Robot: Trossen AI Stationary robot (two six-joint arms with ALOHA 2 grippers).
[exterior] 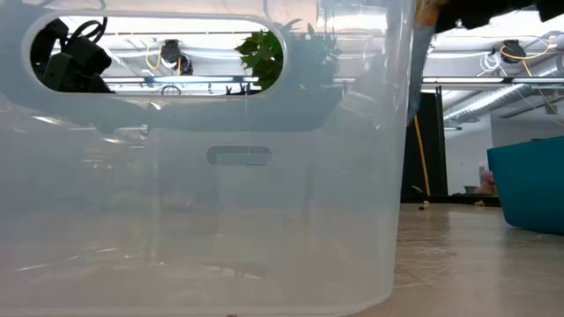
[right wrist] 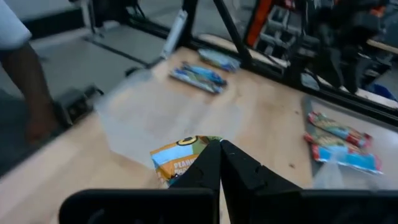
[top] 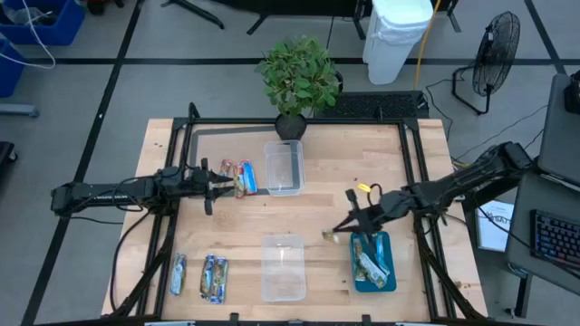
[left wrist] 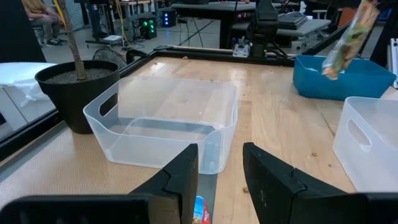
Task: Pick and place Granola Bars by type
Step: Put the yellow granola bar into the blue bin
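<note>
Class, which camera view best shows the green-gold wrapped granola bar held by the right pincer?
The left wrist view: the green-gold wrapped granola bar hangs in full above the blue tray. The right wrist view shows only its end, the high view shows it tiny, and the low view only an edge.

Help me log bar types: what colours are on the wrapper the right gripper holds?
Green and gold/orange, on the granola bar in the right gripper; right wrist view shows it best.
</note>
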